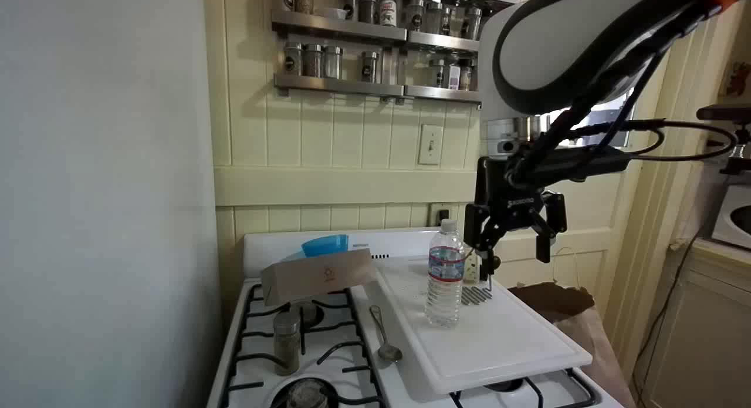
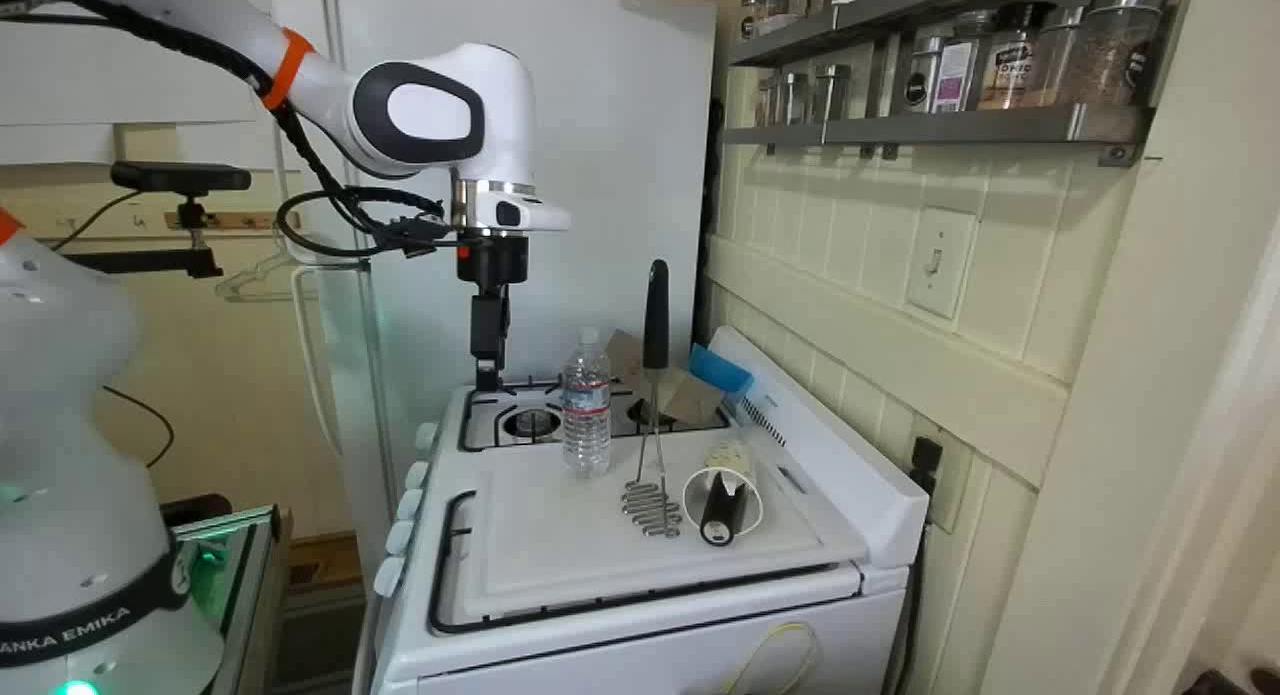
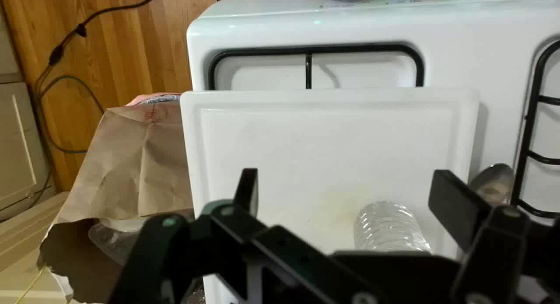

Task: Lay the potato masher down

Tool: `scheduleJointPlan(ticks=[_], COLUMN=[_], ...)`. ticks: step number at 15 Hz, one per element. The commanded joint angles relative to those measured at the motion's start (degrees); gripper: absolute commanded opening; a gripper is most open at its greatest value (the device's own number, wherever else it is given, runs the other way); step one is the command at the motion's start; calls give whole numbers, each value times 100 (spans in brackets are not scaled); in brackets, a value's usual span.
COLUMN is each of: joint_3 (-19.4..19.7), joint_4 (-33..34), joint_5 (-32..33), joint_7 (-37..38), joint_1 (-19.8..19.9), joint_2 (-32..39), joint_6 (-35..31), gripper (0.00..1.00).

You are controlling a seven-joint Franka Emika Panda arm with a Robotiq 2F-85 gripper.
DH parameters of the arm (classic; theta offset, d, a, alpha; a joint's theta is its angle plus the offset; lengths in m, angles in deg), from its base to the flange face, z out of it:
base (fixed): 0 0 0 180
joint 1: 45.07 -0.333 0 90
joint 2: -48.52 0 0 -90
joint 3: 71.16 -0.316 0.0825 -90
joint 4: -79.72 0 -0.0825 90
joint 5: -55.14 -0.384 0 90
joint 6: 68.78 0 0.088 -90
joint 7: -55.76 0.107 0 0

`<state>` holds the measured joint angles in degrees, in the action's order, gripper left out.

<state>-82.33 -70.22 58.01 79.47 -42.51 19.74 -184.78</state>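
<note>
Potato masher points handle up, long axis seemingly near vertical.

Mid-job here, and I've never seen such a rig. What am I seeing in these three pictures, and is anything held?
The machine is a single jointed robot arm ending in a two-fingered gripper. Two pictures are taken from outside it, viewing the stove from different places; the wrist picture comes from the arm itself, looking down past the gripper. A white board lies on the stove. On it stand a water bottle and the potato masher, head down, handle up. Near the masher is what looks like a cup on its side, with a dark cylinder in its mouth. A spoon lies beside the board. Nothing is held: the jaws stand apart.
</note>
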Motion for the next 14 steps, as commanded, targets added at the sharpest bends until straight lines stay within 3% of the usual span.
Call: scheduleJointPlan(ticks=[1, 8, 14], joint_3=[81, 81, -35], joint_4=[7, 7, -553], joint_5=[41, 41, 735], joint_7=[33, 33, 507], joint_1=[-83, -83, 182], joint_2=[8, 8, -765], joint_6=[11, 11, -1449], gripper=[100, 100, 100])
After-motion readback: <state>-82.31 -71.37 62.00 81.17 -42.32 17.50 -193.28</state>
